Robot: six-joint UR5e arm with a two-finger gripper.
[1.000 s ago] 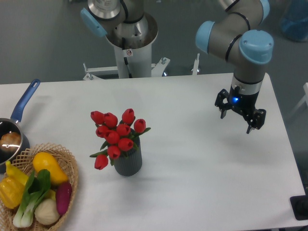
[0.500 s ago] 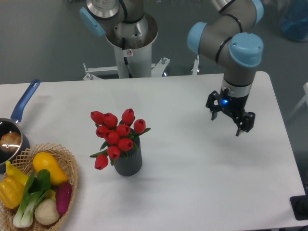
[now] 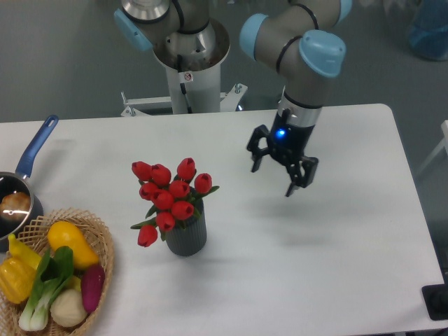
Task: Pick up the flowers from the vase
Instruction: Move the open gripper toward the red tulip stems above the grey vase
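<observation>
**Gripper closes the gap on the tulips**

While the flowers sit untouched in the vase, the gripper has travelled a good way left across the table over the last second, from near the right edge to a spot just right of centre. It hangs above the tabletop with its two fingers spread apart and nothing between them, pointing downward at a slight tilt. The bunch has not moved: red buds upright, one drooping low on the left, the stems tucked into the dark ribbed vase at the front-left of the table.

This shift reads as the approach leg of the pick. The gripper is now near the bouquet but clearly apart from it, to its right and further back. What remains, as I judge it, is the last stretch left, a descent onto the buds or stems, and the closing. The basket of vegetables and the saucepan lie well clear on the far left.
</observation>
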